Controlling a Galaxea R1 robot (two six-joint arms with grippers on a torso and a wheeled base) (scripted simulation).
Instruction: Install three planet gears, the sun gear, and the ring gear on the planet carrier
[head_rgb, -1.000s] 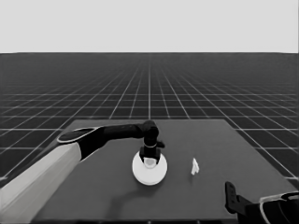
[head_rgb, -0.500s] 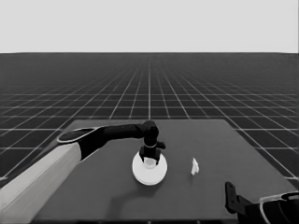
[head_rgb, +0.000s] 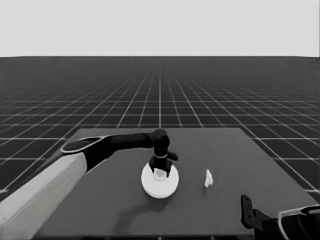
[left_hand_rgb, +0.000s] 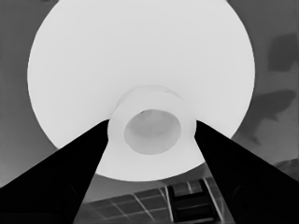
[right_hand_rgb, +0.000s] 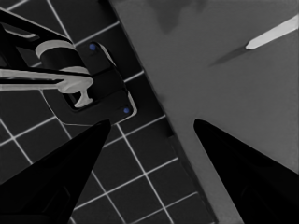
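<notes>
One white stack mid-surface (head_rgb: 125, 210): larger round part (head_rgb: 159, 183), left gripper (head_rgb: 160, 170) jaws clamped on its raised hub. Lower squarely, release only when seated. Right gripper (head_rgb: 246, 212) parked, jaws apart.

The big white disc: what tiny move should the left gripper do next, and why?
Probably let go and lift straight up: the left gripper pinches the raised hub of the larger round part, which lies flat mid-table with no gears showing. The right gripper waits at the near right corner.
</notes>
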